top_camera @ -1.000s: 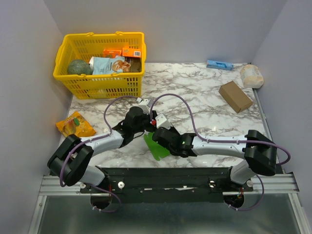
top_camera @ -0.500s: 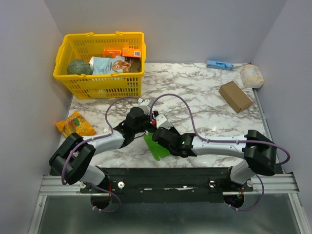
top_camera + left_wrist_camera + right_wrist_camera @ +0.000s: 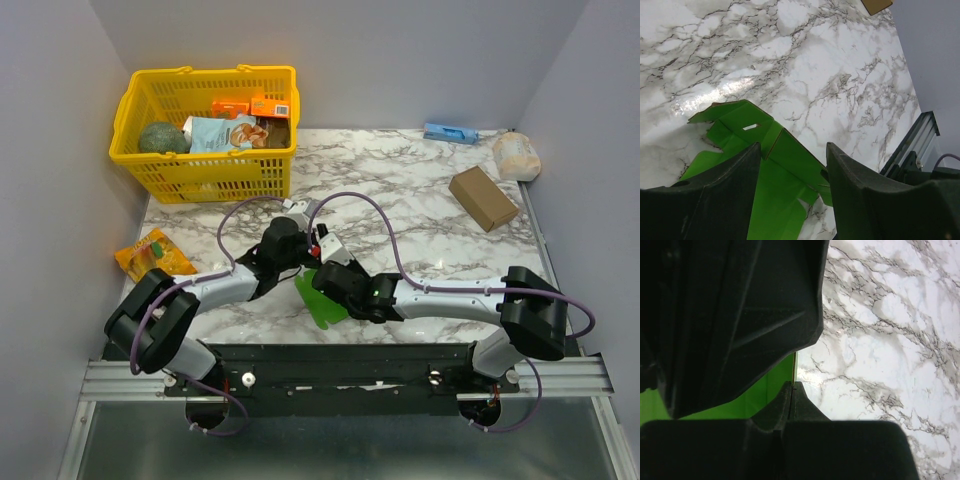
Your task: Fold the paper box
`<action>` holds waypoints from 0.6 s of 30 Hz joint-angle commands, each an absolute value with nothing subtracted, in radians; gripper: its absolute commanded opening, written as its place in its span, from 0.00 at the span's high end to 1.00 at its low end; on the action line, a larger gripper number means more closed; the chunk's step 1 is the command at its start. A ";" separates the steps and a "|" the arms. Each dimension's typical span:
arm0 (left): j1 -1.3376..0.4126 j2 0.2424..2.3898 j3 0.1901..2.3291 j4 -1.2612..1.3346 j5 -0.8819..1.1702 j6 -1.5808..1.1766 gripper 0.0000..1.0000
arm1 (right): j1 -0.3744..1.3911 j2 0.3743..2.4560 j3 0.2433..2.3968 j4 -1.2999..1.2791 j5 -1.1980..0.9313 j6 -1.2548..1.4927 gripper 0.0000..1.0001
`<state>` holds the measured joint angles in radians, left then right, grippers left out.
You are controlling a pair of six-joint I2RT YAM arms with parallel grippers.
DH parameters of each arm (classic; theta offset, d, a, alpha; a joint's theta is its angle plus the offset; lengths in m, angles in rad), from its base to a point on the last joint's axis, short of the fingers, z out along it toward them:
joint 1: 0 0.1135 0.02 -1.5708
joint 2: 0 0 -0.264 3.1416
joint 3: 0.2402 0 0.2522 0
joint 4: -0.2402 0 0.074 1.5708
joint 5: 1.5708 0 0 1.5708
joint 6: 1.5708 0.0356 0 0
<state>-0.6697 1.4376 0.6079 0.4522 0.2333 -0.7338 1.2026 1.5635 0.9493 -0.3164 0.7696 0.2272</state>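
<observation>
Lying near the 6 o'clock edge of the table (image 3: 430, 230) in the overhead view, the paper box (image 3: 322, 305) is bright green creased card, partly flat, between the tips of the two arms. The right gripper (image 3: 792, 387) is closed, pinching an edge of the card. The left gripper (image 3: 793, 150), at the box's 11 o'clock, has its fingers (image 3: 725, 195) spread apart over the card, holding nothing. A yellow basket (image 3: 205, 157) stands at 10 o'clock, a brown box (image 3: 483, 197) at 2 o'clock and an orange packet (image 3: 153, 255) at 8 o'clock.
</observation>
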 commanded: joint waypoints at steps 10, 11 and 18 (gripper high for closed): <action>-0.673 1.517 0.673 0.474 0.210 -0.701 0.50 | 1.215 1.594 0.919 -0.308 0.693 0.261 0.99; -0.673 1.513 0.660 0.476 0.210 -0.701 0.51 | 1.215 1.592 0.920 -0.308 0.698 0.261 0.99; -0.675 1.500 0.568 0.541 0.218 -0.698 0.58 | 1.215 1.585 0.922 -0.311 0.689 0.284 0.97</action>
<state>-0.6689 1.5093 0.6292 0.4904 0.2134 -0.7116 1.2057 1.5635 0.9485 -0.3073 0.7647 0.2356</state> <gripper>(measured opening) 0.438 0.012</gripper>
